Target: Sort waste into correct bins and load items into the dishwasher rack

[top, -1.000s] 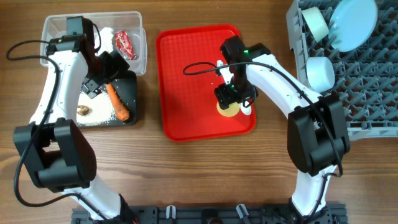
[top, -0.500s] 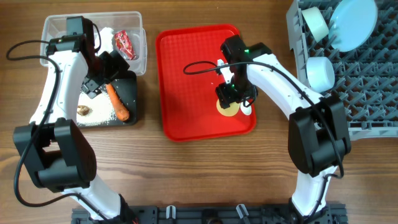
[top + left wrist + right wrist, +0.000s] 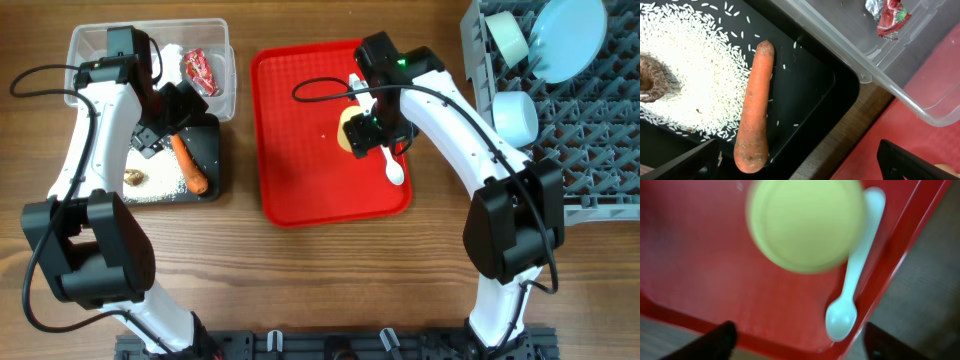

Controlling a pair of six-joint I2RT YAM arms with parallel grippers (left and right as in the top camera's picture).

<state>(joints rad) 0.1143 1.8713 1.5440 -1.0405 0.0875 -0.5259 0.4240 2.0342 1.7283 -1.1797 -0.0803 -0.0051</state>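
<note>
On the red tray (image 3: 300, 150), spoon (image 3: 392, 168) lies beside yellow cup (image 3: 349, 130).

Small yellow cup (image 3: 349, 130) just beside white plastic spoon (image 3: 394, 171).

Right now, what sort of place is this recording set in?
Probably a tabletop mock-up of a kitchen clean-up station: a wooden table carries a grey dishwasher rack holding a plate, a red serving tray, and a black tray with a carrot.

Wood-grain table (image 3: 320, 270), glossy red plastic tray (image 3: 300, 150), clear smooth plastic tub (image 3: 95, 45), rough-skinned carrot (image 3: 754, 107), smooth white spoon (image 3: 855, 275)
</note>
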